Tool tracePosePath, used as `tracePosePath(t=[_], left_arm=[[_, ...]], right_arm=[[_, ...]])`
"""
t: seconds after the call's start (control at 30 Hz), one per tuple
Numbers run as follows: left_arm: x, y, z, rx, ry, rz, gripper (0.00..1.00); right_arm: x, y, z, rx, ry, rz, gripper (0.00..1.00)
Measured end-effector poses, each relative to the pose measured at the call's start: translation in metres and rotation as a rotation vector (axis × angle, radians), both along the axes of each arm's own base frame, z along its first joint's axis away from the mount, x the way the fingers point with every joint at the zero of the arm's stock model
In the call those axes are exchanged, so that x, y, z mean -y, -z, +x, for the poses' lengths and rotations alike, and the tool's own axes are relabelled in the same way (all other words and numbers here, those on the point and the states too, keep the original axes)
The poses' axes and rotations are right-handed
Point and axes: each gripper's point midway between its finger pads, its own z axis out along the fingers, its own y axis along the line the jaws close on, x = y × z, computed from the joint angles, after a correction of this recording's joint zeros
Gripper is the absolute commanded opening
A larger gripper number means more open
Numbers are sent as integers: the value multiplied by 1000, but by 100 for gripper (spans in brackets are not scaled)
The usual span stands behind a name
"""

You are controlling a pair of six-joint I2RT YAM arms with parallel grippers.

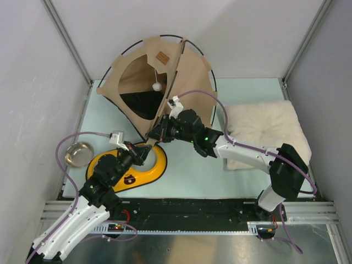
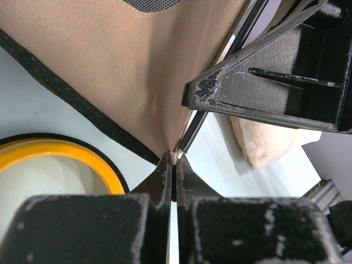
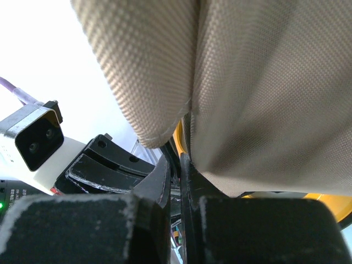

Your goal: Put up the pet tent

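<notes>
Pinching the pet tent (image 1: 184,77) by its near corner: left end effector (image 2: 173,165) closed on the fabric tip, right end effector (image 1: 158,133) closed on the black pole just beyond it. Tent body rises beyond both. Light, floppy cloth, likely springy black pole (image 2: 193,132); hold hems.

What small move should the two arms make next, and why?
Probably the right gripper should ease the black pole it holds into the corner of the pet tent that the left gripper pinches; the pole's pale tip sits at that corner.
</notes>
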Motion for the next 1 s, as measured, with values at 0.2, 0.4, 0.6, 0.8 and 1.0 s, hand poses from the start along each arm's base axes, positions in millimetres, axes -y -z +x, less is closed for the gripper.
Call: tracePosePath(t=[0.2,0.4,0.6,0.8,1.0], left_arm=[[1,2,2,-7,1,4,0],[2,3,2,-11,4,6,0],[2,3,2,-11,4,6,0],[3,3,2,-12,4,6,0],[3,4,3,-15,5,7,0]], right_arm=[[1,0,1,-1,-1,1,0],[1,0,2,3,-2,-1,0],[1,0,2,3,-1,-1,0],[1,0,2,2,0,-1,0],[2,1,3,3,8,-5,0]])
